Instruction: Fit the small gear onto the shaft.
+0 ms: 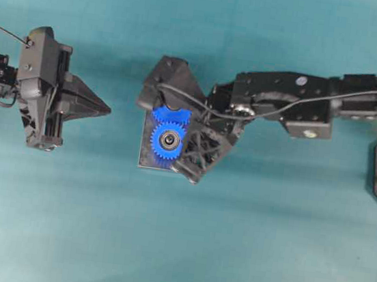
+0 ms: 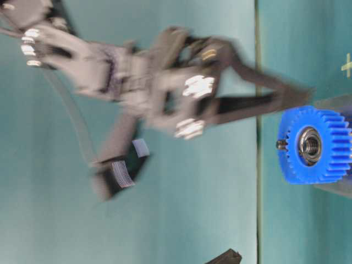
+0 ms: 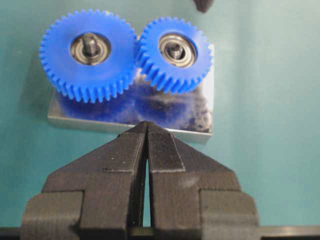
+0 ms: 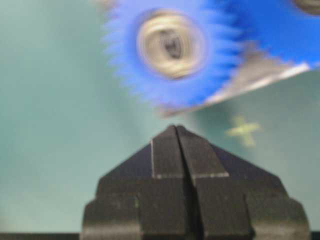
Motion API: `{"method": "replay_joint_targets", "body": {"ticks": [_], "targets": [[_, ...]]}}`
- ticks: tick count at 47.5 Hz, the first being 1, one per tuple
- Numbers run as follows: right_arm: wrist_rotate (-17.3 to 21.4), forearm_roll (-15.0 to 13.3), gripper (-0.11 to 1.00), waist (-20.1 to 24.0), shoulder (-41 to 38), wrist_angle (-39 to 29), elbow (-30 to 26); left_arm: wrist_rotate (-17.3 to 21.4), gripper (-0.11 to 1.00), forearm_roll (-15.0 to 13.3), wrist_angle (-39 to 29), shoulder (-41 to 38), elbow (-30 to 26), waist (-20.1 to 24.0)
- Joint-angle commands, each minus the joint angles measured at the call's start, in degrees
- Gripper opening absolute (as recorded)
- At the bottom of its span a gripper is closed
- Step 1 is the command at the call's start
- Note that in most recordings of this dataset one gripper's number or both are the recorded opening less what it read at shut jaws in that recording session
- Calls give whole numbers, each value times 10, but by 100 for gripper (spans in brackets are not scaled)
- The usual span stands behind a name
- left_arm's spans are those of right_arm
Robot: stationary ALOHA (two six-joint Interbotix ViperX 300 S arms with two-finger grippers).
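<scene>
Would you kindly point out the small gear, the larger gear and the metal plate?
small gear (image 3: pixel 176 54), left wrist view, blue face beside the hub
larger gear (image 3: pixel 89 75), left wrist view, blue face below the hub
metal plate (image 3: pixel 175 112), left wrist view, bare top surface

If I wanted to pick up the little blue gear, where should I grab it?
Probably pinch the small gear across its toothed rim from above. It lies flat on the plate, meshed with the big gear on one side, so squeeze the free sides.
</scene>
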State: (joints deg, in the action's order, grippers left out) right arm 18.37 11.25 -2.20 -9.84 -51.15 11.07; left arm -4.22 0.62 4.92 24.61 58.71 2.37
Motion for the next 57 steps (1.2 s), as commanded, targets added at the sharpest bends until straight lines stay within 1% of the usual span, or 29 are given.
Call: {"method": "replay_joint_targets", "body": {"ticks": [1, 6, 14, 20, 24, 32, 36, 41, 48, 51, 57], "targets": [[3, -9, 0, -11, 12, 15, -27, -1, 0, 2, 5, 3, -8, 0], [-4, -16, 0, -26, -9, 25, -46, -1, 0, 2, 5, 3, -8, -1], [-27, -15, 0, -39, -59, 25, -78, -2, 0, 1, 5, 4, -9, -1], [-31, -16, 0, -40, -83, 23, -85, -11, 0, 2, 5, 5, -7, 0], [-31, -16, 0, -40, -84, 20, -77, -16, 0, 2, 5, 6, -6, -1], [-26, -13, 0, -39, -69, 17, -52, -18, 0, 2, 5, 6, -5, -1], [-23, -10, 0, -35, -50, 16, -34, -18, 0, 2, 5, 6, -5, -1], [-18, 4, 0, -20, -28, 7, -16, -18, 0, 2, 5, 6, -4, -1], [2, 9, 0, 8, -4, -8, 8, -18, 0, 2, 5, 6, -3, 0], [12, 9, 0, 11, 7, -11, 12, -18, 0, 2, 5, 6, -3, -1], [14, 6, 0, 3, 21, 1, 1, -18, 0, 2, 5, 5, -3, 0]]}}
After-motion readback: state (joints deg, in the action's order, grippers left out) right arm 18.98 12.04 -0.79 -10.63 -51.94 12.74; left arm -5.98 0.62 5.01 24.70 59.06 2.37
